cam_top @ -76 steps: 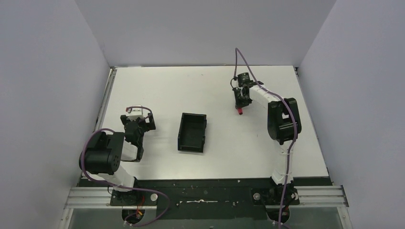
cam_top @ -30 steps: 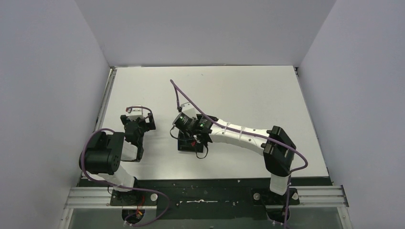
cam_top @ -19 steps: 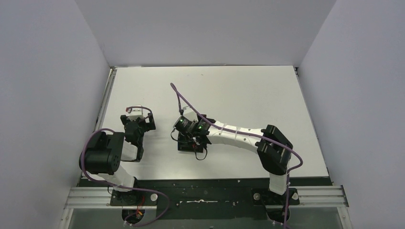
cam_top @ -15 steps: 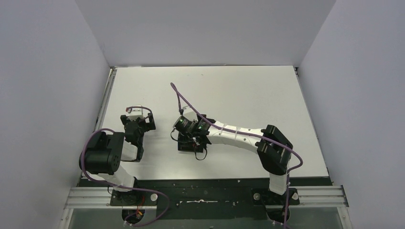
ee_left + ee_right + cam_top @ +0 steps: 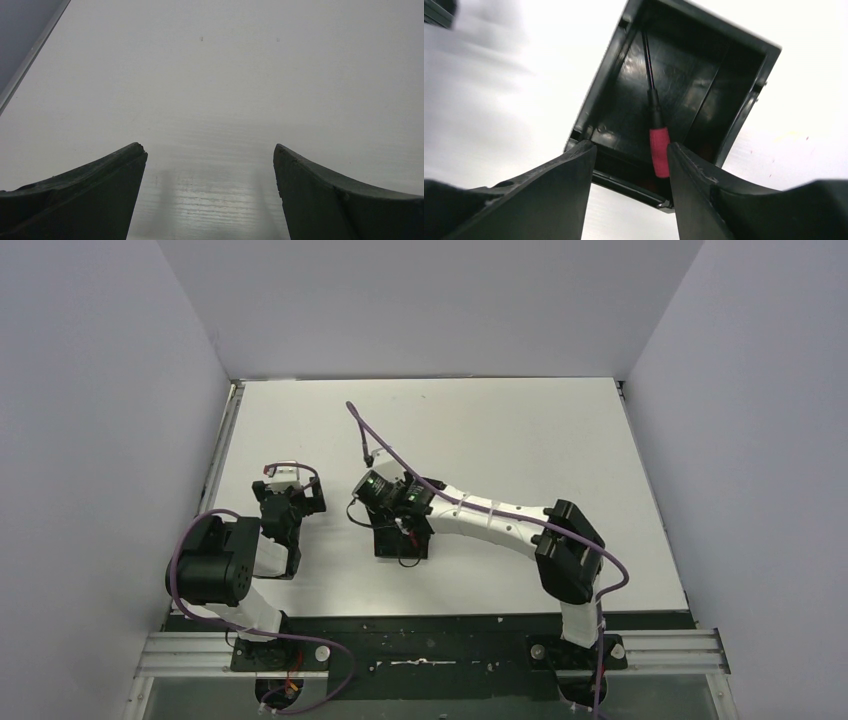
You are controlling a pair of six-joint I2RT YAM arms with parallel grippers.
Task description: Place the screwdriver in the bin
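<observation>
The black bin [image 5: 744,115] lies open-topped under my right gripper [image 5: 631,146]. The screwdriver [image 5: 659,152], with a red handle and a thin dark shaft, lies on the bin's floor along its length. The right jaws stand apart above the bin's near wall, and the red handle shows just past the right finger [image 5: 704,180], not gripped. In the top view the right gripper [image 5: 403,523] hangs over the bin [image 5: 388,543] and hides most of it, with the screwdriver's red handle partly showing. My left gripper [image 5: 210,150] is open and empty over bare table, left of the bin [image 5: 290,502].
The white table [image 5: 500,430] is walled by grey panels at the back and sides. A metal rail [image 5: 225,440] runs along the left edge. A purple cable [image 5: 375,445] arcs up from the right wrist.
My right arm swung from the far right of the table to the bin with the screwdriver. The screwdriver now lies in the bin and the right wrist has shifted slightly up and left.
</observation>
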